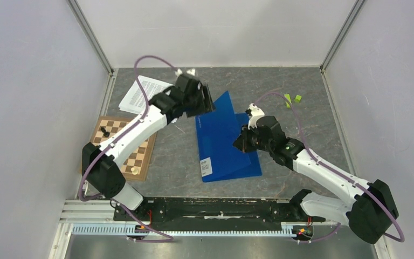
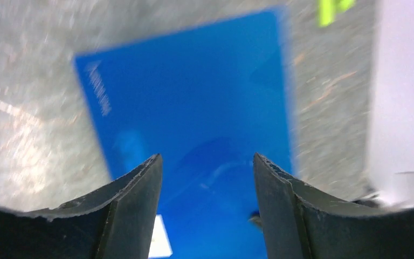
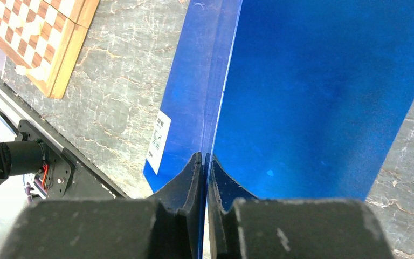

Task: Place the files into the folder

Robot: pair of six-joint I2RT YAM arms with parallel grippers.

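Grey table, blue folder, illegible label

Left gripper stands spread wide, right gripper pinched tight.

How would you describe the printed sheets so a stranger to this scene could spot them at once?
Start at the grey marbled table and look to its far left corner. Beyond the wooden chessboard lie the files. They are the only white sheets dense with black print; the folder nearby is bright blue.
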